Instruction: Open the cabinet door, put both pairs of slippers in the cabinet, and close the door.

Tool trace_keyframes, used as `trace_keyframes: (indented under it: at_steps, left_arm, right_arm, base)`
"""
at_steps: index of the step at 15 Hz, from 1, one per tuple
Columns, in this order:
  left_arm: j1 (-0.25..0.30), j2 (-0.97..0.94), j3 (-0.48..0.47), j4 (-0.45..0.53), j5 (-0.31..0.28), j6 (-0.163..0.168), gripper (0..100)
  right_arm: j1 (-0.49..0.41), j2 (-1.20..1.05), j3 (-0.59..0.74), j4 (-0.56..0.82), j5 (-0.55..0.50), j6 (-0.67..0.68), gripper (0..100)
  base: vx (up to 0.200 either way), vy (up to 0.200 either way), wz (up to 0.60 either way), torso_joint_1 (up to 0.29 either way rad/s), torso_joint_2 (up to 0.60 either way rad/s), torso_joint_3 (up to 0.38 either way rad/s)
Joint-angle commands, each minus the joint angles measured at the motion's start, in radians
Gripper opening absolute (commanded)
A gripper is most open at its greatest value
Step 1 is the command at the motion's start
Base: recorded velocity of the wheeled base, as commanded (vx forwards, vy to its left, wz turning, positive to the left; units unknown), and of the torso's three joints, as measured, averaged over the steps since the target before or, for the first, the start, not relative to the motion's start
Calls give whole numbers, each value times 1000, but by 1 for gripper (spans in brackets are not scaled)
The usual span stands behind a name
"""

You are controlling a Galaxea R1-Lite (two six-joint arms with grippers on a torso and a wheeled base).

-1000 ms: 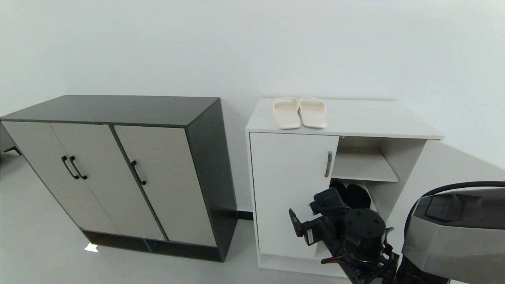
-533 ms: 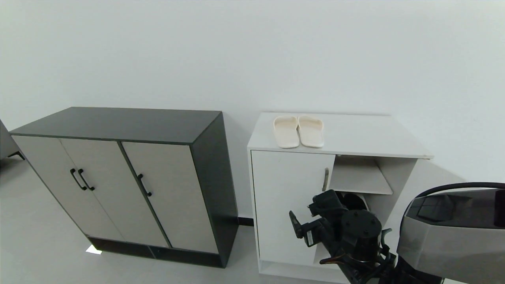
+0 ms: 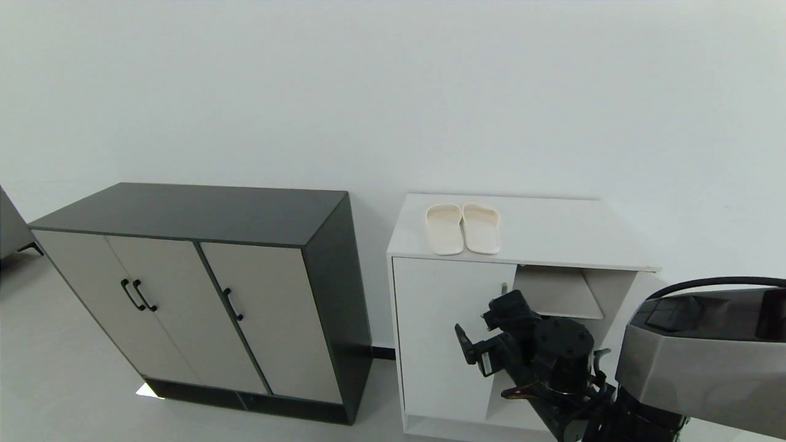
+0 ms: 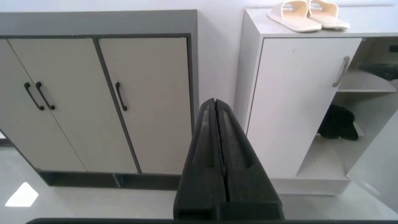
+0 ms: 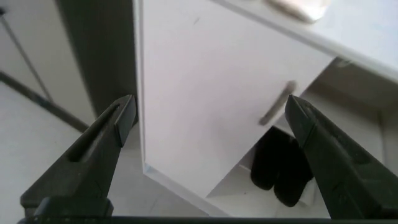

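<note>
A cream pair of slippers (image 3: 462,228) (image 4: 308,14) lies on top of the white cabinet (image 3: 552,230). The cabinet's right half stands open, showing a shelf (image 3: 556,294). A black pair of slippers (image 4: 339,121) (image 5: 283,165) sits in the lower compartment. The left door (image 3: 442,331) is closed and carries a metal handle (image 5: 277,102). My right gripper (image 3: 482,331) (image 5: 209,106) hangs open in front of that door, holding nothing. Farther back, my left gripper (image 4: 216,102) is shut and empty, facing the gap between the two cabinets.
A dark cabinet (image 3: 184,215) (image 4: 99,93) with grey doors and black handles stands close to the left of the white one. Both back onto a plain white wall. Bare grey floor (image 3: 55,380) lies in front.
The whole head picture has shifted downward, so the camera has moved. The black slippers are now hidden behind my right arm in that view. The arm has hardly moved.
</note>
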Motion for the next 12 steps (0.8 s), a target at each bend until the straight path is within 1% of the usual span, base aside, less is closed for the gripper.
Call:
trace_keyframes:
  at_steps: [1, 3, 4, 5, 6, 8, 10, 12]
  left_arm:
    - [0, 1, 0, 0, -1, 1, 0]
    - [0, 1, 0, 0, -1, 1, 0]
    - [0, 1, 0, 0, -1, 2, 0]
    - [0, 1, 0, 0, -1, 2, 0]
    - [0, 1, 0, 0, -1, 1, 0]
    - [0, 1, 0, 0, -1, 2, 0]
    - [0, 1, 0, 0, -1, 4, 0]
    - [0, 1, 0, 0, -1, 4, 0]
  right_arm:
    - [0, -71, -112, 182, -56, 31, 100]
    - [17, -179, -286, 580, -87, 194, 100]
    - [31, -222, -365, 756, -113, 269, 100]
    - [43, -245, -444, 893, -157, 352, 100]
    - [48, -249, -496, 945, -196, 412, 100]
    - [49, -248, -500, 945, -210, 428, 100]
    - [48, -234, -485, 914, -214, 422, 100]
    - [46, -205, -453, 822, -234, 366, 100]
  base:
    - [0, 0, 0, 139, -339, -173]
    - [0, 0, 0, 18, -43, -31]
    - [0, 0, 0, 0, 0, 0]
    - [0, 0, 0, 0, 0, 0]
    - [0, 0, 0, 0, 0, 0]
    - [0, 0, 0, 0, 0, 0]
    - [0, 0, 0, 0, 0, 0]
    - [200, 0, 0, 2, -5, 2]
